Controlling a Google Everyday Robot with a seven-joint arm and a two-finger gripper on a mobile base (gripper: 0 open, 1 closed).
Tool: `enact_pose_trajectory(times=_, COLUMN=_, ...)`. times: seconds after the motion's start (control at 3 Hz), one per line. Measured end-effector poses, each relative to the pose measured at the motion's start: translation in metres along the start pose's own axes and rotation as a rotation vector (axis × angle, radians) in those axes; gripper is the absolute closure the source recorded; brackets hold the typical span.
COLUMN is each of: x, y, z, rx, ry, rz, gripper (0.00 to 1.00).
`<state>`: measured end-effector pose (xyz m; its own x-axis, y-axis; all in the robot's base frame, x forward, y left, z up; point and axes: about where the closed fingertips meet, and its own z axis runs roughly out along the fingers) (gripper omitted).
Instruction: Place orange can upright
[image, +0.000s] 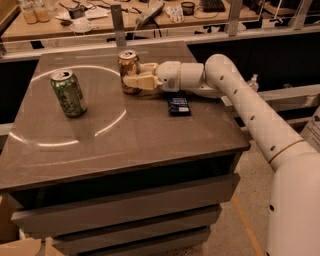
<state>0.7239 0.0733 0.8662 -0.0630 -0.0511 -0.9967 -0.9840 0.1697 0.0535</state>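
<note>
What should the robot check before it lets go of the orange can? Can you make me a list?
1. Is the orange can standing upright? Ok, its silver top faces up.
2. Does the gripper have the can? No, it is at the far side of the table, open around the can's lower half.
3. Is the can's bottom flat on the table? Ok, it shows below the gripper, resting on the table.
4. Is the green can out of the way? Ok, it stands well apart to the left.
5. Is the blue packet out of the way? Ok, it lies flat beside the wrist, apart from the orange can.
</note>
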Motion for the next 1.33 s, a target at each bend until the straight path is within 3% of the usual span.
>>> enact_pose_trajectory(times=0.33, x=0.002, y=-0.006, z=-0.009, rx=0.014, ry=0.073, rz=-0.063, gripper=0.00)
enact_pose_trajectory(times=1.33, x=-0.016, y=-0.009, z=-0.019, rx=0.037, ry=0.145, rz=-0.119, gripper=0.00)
